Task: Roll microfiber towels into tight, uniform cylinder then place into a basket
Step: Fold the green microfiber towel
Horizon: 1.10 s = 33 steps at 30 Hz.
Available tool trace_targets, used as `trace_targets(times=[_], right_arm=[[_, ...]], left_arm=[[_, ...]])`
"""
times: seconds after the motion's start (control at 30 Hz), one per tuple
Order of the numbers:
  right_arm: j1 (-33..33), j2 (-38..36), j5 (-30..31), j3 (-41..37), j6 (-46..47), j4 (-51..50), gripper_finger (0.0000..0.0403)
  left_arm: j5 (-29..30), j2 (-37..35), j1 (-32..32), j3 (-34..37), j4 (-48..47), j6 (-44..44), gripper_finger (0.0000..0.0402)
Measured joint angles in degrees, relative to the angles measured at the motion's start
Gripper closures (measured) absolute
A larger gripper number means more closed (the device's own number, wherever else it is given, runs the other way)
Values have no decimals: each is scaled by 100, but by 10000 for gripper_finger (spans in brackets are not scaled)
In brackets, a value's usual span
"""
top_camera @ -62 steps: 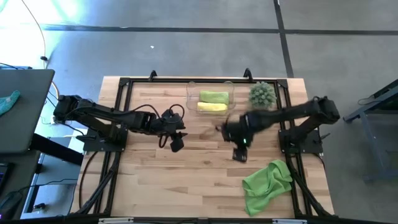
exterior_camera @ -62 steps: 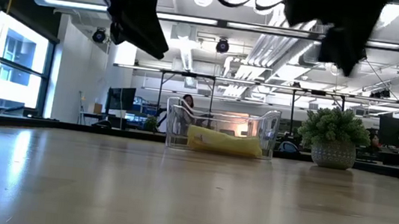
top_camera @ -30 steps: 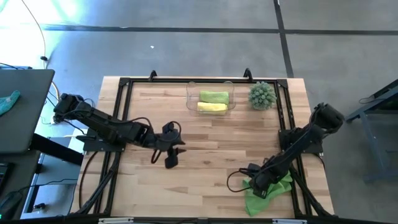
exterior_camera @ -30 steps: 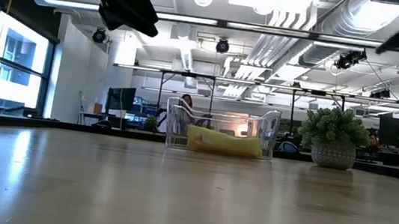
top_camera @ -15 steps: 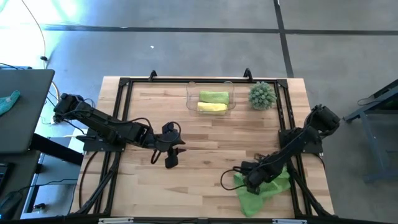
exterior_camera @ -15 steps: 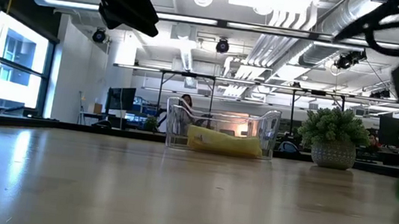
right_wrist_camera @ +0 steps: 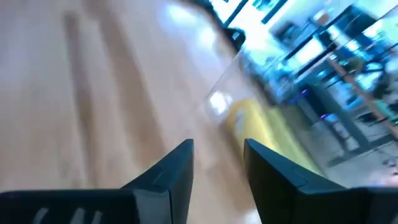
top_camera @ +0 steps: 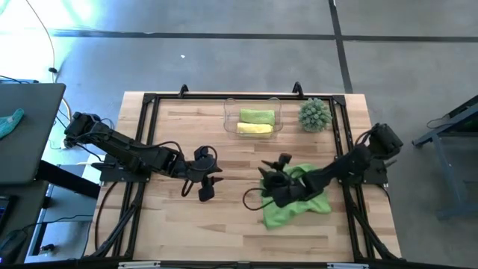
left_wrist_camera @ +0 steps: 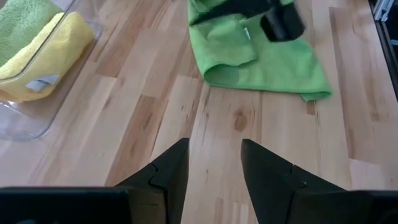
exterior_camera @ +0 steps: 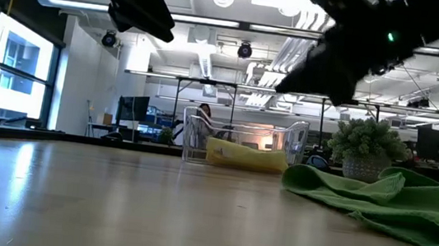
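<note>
A lime green towel (top_camera: 299, 203) lies loosely spread and creased on the table right of centre; it also shows in the low view (exterior_camera: 393, 201) and the left wrist view (left_wrist_camera: 267, 65). My right gripper (top_camera: 272, 183) hangs over the towel's left edge, above the table (exterior_camera: 332, 78), its fingers apart with only bare wood between them (right_wrist_camera: 217, 165). The clear basket (top_camera: 228, 119) at the far middle holds a rolled green towel (top_camera: 257, 116) and a rolled yellow towel (top_camera: 254, 128). My left gripper (top_camera: 205, 187) is open and empty left of centre (left_wrist_camera: 214, 162).
A spiky green plant in a pot (top_camera: 315, 113) stands right of the basket at the far edge. A black frame (top_camera: 149, 101) runs around the table. Bare wood lies between the two grippers and along the near edge.
My right gripper has swept from the table's near right corner toward the left and the far edge, up to the middle. The green towel has slid along the table with it out of that corner and now lies spread right of centre.
</note>
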<state>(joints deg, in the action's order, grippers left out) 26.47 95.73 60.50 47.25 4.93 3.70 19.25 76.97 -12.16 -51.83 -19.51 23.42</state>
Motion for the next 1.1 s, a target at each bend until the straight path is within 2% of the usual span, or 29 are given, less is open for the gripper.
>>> trace_targets(times=[0.1,0.17,0.23,0.37,0.43,0.5,0.63,0.73,0.83,1.0,1.1], right_arm=[[-7,-163,-238,288,-62,-219,270],[53,-296,-744,524,249,-879,270],[110,-427,-1512,762,900,-1816,270],[183,-501,-3473,1198,2389,-3513,270],[220,-501,-4307,1254,2864,-3880,270],[294,-500,-4755,1254,2945,-4174,270],[473,-440,-4640,1254,2147,-4789,270],[526,-361,-4306,1254,1339,-4851,270],[507,-196,-4298,1254,714,-4846,270],[467,148,-4300,1254,64,-4891,270],[427,345,-4286,1254,-2,-4887,270]], left_arm=[[-13,1,0,0,-2,104,267],[-44,0,0,0,-16,146,267],[-44,0,0,0,-15,147,267],[-41,0,0,0,9,147,267],[-10,0,0,0,11,122,267],[74,1,0,0,44,-9,267],[92,34,0,0,72,-129,267],[90,106,0,0,87,-129,267],[90,221,0,-2,111,-113,267],[63,449,0,3,80,-113,267],[70,604,0,-2,151,-111,267]])
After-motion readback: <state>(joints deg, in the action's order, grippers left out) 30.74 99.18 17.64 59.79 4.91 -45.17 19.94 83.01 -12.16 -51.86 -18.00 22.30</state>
